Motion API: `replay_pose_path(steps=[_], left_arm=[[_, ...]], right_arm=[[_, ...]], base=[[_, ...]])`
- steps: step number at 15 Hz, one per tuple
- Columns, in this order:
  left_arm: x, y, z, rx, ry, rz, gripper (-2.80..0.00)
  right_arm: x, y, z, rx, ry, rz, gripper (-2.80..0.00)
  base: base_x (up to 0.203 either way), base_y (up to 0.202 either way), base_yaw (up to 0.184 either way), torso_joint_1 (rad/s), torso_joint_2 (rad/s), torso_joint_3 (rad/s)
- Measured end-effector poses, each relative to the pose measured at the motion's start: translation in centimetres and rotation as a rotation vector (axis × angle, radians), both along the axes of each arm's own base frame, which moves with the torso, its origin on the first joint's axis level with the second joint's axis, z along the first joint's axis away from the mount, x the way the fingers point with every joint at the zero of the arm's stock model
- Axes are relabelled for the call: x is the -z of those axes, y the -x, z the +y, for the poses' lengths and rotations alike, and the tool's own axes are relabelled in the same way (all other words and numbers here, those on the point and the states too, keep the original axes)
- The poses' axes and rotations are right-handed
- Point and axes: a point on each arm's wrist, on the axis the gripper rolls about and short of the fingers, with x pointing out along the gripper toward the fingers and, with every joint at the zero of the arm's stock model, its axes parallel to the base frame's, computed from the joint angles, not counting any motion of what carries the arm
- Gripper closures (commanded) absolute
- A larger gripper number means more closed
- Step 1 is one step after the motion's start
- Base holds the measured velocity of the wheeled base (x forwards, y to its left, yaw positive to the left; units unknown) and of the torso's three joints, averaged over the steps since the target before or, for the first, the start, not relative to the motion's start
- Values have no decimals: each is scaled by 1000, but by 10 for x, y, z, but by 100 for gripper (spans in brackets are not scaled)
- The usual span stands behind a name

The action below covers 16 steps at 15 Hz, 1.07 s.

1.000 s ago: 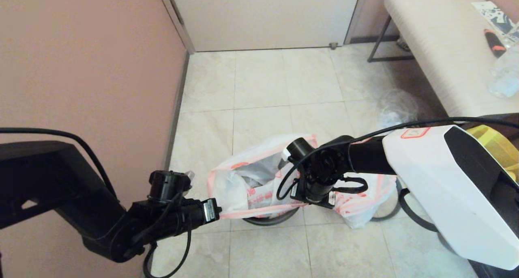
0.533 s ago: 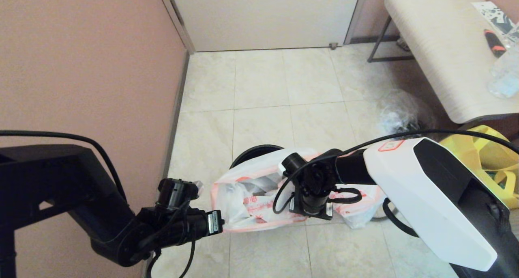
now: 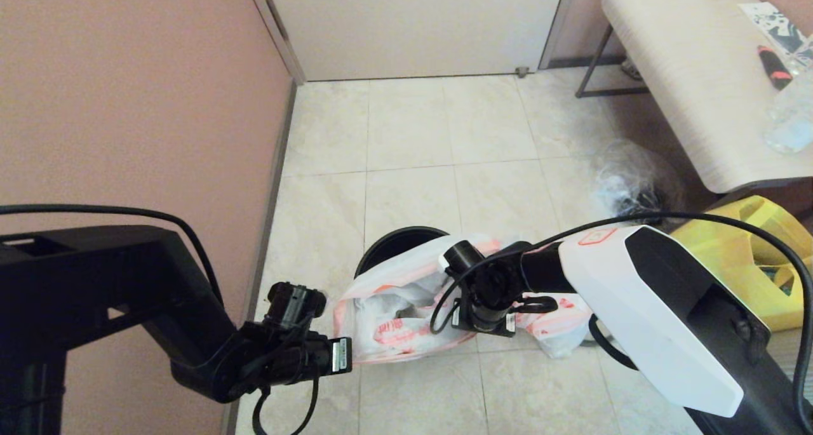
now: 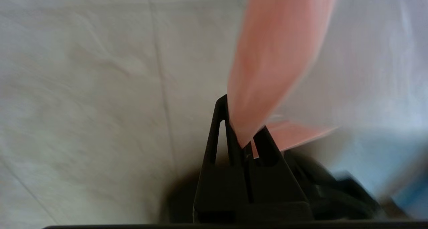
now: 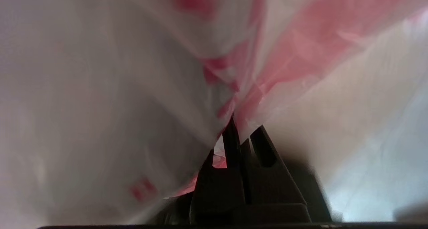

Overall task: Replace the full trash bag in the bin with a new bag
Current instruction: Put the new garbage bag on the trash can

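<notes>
Where wall meets door: pale tiled floor [image 3: 413, 136]

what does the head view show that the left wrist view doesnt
Only the head view shows the small round black plastic bin behind the bag, the right gripper at the bag's right side, the yellow tote and the pale bench. Only the left wrist view shows the left gripper with its jaws shut on the orange-red drawstring band. Both show the translucent white new bag and the pale tiled floor.
</notes>
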Motion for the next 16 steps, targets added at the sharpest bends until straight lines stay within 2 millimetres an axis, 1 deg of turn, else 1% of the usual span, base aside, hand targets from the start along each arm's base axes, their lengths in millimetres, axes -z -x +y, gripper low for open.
replay_pose_path(steps=[2,4,7,9,11,12,13,14,16], left_arm=[[4,-11,-2,-58,-35,-26,0],[5,-15,-4,-84,-20,-31,0],[-4,-21,-6,-142,44,-94,0],[-11,-25,-5,-187,91,-195,0],[-13,-26,-4,-199,109,-244,0],[-12,-26,-3,-198,104,-241,-262],[-11,-25,-3,-192,98,-240,-280],[-11,-24,-3,-188,95,-236,-280],[-10,-23,-3,-186,92,-233,-280]], right_arm=[[1,-11,1,-31,7,-95,0],[-4,-17,6,-47,-15,-182,0],[-19,-9,24,-84,-64,-247,0],[-27,-6,28,-94,-85,-270,0],[-30,-4,31,-102,-92,-278,0],[-30,-4,30,-101,-88,-276,0],[-29,-4,30,-100,-83,-273,0],[-29,-3,29,-105,-75,-271,-280],[-30,-2,30,-118,-68,-274,-280]], base=[[0,0,0,0,0,0],[0,0,0,0,0,0],[0,0,0,0,0,0],[0,0,0,0,0,0],[0,0,0,0,0,0],[0,0,0,0,0,0],[0,0,0,0,0,0],[0,0,0,0,0,0],[0,0,0,0,0,0]])
